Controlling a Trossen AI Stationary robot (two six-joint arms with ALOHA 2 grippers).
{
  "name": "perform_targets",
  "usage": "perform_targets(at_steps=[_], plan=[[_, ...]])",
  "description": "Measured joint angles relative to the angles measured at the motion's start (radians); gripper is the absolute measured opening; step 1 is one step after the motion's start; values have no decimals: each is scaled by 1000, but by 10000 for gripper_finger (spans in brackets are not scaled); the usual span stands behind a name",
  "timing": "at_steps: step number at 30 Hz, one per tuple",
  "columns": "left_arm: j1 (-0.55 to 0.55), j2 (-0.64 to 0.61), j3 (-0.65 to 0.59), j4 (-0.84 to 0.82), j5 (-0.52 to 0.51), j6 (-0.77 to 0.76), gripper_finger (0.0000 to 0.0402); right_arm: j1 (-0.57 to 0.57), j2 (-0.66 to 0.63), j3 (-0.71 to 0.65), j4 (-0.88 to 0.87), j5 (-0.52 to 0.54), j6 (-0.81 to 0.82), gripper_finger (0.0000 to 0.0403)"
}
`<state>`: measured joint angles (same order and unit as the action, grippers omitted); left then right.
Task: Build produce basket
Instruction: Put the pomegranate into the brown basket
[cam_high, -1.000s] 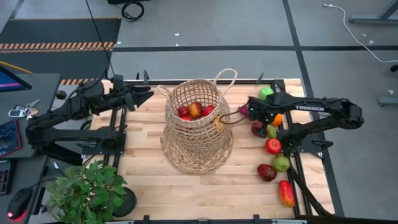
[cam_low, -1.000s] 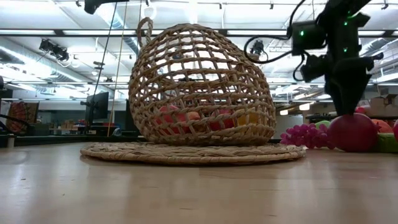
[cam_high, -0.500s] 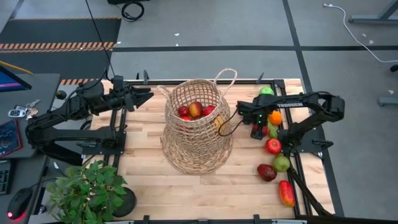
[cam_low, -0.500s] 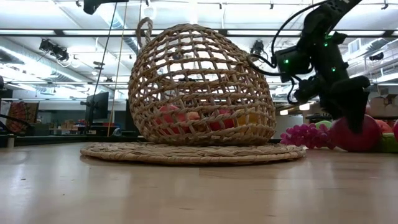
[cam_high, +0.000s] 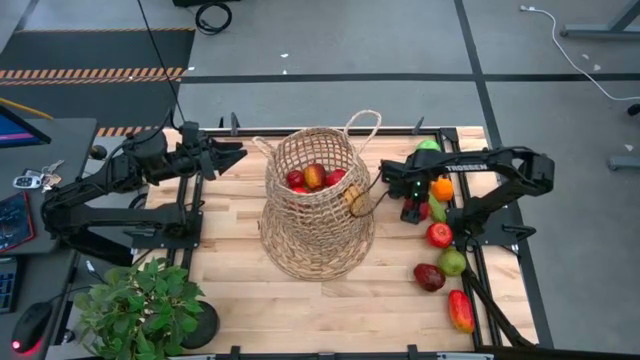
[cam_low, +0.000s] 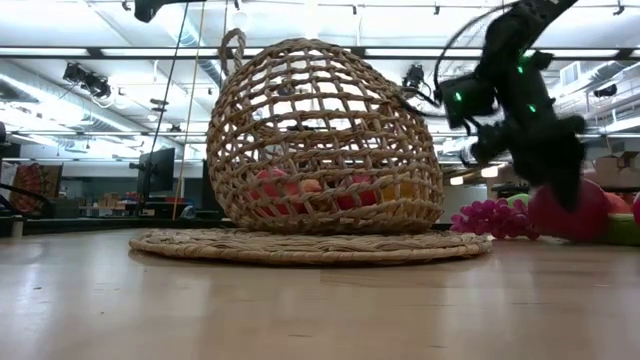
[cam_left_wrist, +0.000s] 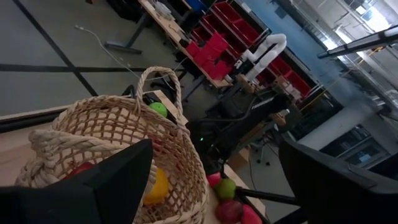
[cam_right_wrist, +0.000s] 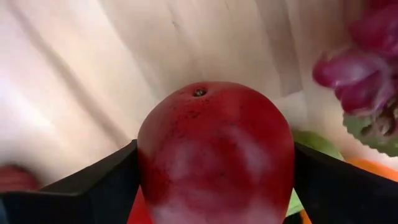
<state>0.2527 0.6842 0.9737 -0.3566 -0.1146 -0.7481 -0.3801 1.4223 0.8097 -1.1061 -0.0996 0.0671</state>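
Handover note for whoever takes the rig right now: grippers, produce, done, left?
Right gripper: down at the table's right edge, jaws wide on either side of a red apple; a firm grip is not visible.
Left gripper: waiting beside the basket, jaws open, holding nothing.
Done: several red fruits and a yellow piece are in the basket.
Left: orange, green apple, purple grapes, another red apple, and more pieces along the right edge.

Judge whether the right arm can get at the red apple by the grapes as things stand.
Probably yes: the right gripper already straddles the red apple, a dark finger on each side, nothing between; the grapes lie off to one side.
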Motion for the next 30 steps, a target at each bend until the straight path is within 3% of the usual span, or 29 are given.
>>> perform_targets(at_steps=[5, 10, 13, 16, 23, 27, 30], plan=[[0, -10, 0, 2, 4, 39, 357, 13, -24, 117, -86, -86, 90, 371], [5, -14, 0, 3, 3, 79, 357, 32, -71, 288, -169, -278, 173, 372], [15, -10, 0, 6, 3, 88, 357, 40, -105, 425, -153, -369, 238, 376], [27, -11, 0, 9, 3, 110, 357, 39, -122, 584, -93, -390, 302, 377], [32, -11, 0, 58, -31, 184, 357, 0, -132, 904, 266, -395, 386, 379], [32, -11, 0, 59, -33, 193, 357, -30, -132, 981, 599, -390, 452, 380], [32, -11, 0, 62, -40, 196, 357, -46, -133, 991, 791, -328, 485, 380]])
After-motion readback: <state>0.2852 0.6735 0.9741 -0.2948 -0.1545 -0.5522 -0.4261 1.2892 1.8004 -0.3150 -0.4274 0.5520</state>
